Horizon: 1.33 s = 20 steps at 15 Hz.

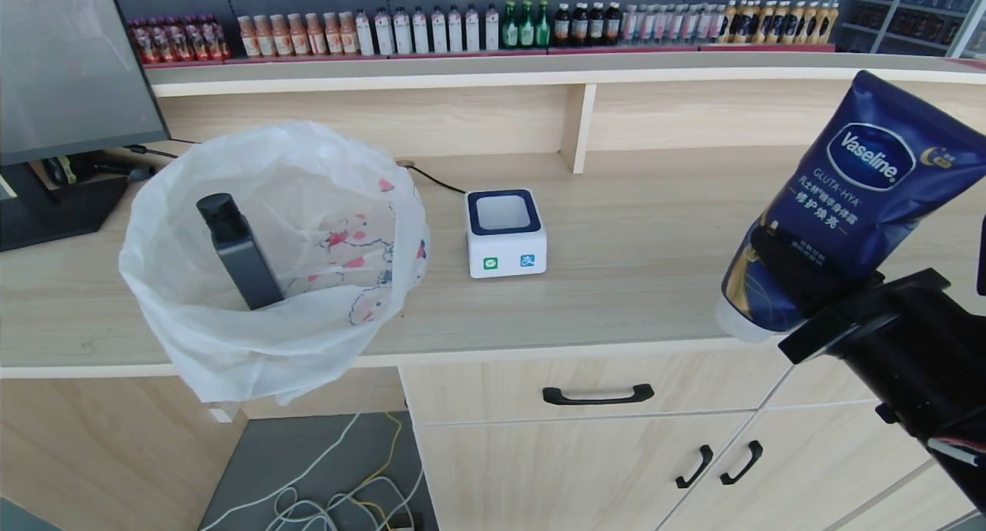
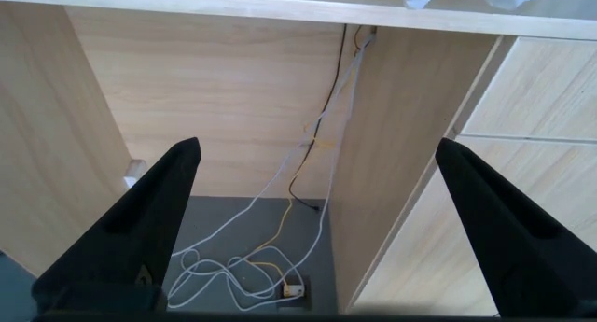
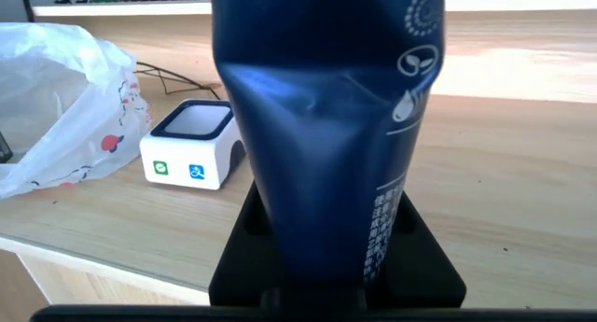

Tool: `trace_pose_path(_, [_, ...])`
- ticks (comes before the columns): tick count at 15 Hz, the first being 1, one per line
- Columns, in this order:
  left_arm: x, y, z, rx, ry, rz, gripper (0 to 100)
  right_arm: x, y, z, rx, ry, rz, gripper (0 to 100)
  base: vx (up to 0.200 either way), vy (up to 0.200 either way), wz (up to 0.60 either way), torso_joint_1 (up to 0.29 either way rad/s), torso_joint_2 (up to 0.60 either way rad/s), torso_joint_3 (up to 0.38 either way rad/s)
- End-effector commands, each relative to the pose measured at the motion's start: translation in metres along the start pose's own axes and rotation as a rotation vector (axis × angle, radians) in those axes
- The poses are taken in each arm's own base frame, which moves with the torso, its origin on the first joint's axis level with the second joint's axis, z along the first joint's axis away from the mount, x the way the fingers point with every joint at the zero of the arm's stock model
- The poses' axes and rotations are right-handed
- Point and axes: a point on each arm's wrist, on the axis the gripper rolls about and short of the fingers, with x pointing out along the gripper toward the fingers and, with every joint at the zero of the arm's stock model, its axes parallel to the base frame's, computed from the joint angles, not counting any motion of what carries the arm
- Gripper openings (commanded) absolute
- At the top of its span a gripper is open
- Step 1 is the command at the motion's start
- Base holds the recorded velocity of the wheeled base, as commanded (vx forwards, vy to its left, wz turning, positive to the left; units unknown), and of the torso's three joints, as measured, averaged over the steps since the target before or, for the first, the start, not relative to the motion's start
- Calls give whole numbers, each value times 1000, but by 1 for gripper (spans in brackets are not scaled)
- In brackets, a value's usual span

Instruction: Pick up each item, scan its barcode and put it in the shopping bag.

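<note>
Lotion tube [image 1: 855, 199], dark blue, is pinched low on its body between the right fingers [image 1: 801, 273], which are clenched across it just above its pale cap. The tube is tilted, cap end down and crimped end up and leaning to the right. It hangs in the air over the front edge of the desk [image 1: 639, 246], well to the right of the white scanner box [image 1: 505, 234].

From the right wrist, the tube [image 3: 317, 107] stands in front of the scanner box [image 3: 191, 154].

Left of the scanner, the shopping bag [image 1: 177, 315] sits open on the desk with a dark bottle [image 1: 239, 246] leaning inside it.

The left fingers [image 2: 140, 229] are spread wide and hold nothing. They sit below the desk edge, facing the recess where loose cables [image 2: 242, 266] lie on the floor.
</note>
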Motion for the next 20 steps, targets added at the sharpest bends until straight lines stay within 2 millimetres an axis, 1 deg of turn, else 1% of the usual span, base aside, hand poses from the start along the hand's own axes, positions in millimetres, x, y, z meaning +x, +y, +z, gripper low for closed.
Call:
trace_pose_path(1, [0,0,0,-1,-1,0,100,-3,-1,4,2,-12,-1,0,0,200,0,2,2,2])
trace_pose_path(8, [0,0,0,-2,-1,0,100,-5,-1,8,5,-35,27,0,0,200,0,2,6,3])
trace_pose_path(10, [0,0,0,1,-1,-2,100,-4,0,10,6,-46,51,0,0,0,0,0,0,0])
trace_pose_path(12, [0,0,0,1,-1,-2,100,1,0,16,12,-76,45,0,0,0,0,0,0,0])
trace_pose_path(13, [0,0,0,1,-1,0,100,-1,1,13,13,-61,50,0,0,0,0,0,0,0])
trace_pose_path(15, [0,0,0,1,-1,0,100,-11,2,1,63,4,66,0,0,0,0,0,0,0])
trace_pose_path(16, [0,0,0,1,-1,-2,100,-10,2,2,94,-1,64,0,0,0,0,0,0,0])
trace_pose_path(18, [0,0,0,1,-1,0,100,8,12,10,194,-41,94,0,0,0,0,0,0,0])
trace_pose_path(20, [0,0,0,1,-1,0,100,24,19,7,281,-12,106,0,0,0,0,0,0,0])
